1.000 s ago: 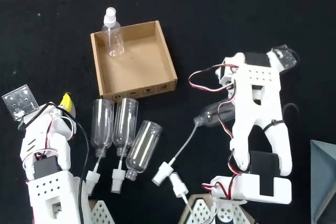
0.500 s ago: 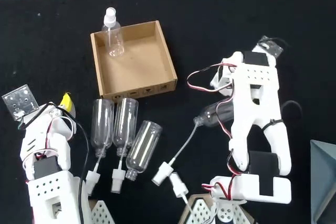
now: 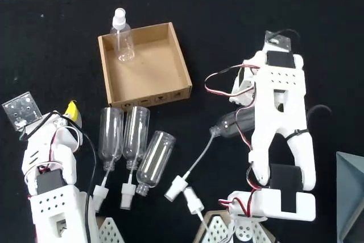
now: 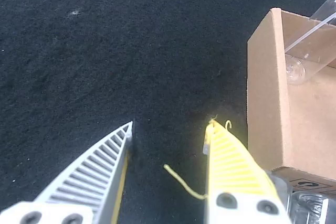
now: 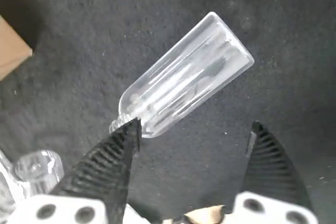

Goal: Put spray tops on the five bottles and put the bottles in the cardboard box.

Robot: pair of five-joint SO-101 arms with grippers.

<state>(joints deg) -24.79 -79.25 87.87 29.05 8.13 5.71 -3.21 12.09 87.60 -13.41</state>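
1. Where the right arm (image 3: 278,129) stretches out over the black table (image 3: 57,38), a clear bottle (image 3: 230,123) lies on its side partly beneath it.
2. From that arm's wrist, the right gripper (image 5: 195,129) is spread wide and holds nothing. The clear bottle (image 5: 189,85) rests on the cloth just beyond the tips. One black fingertip (image 5: 128,135) sits right by its neck, but I cannot tell whether it touches.
3. A thin tube runs from that bottle's neck to a white spray top (image 3: 176,186) lying on the table. A second loose top (image 3: 193,200) lies just beside it.
4. The cardboard box (image 3: 145,66) sits on the table, well apart from the right arm. A capped bottle (image 3: 121,38) leans in its far left corner, with the sprayer poking out over the wall.
5. Three open bottles (image 3: 136,132) lie side by side just in front of the box, necks pointing away from it. Two more spray tops (image 3: 128,194) lie by the necks of the left two.
6. The left arm (image 3: 48,163) stands at the near left. The left gripper (image 4: 170,127) is open and empty, with its tips over bare cloth just beside the outer wall of the cardboard box (image 4: 268,93).
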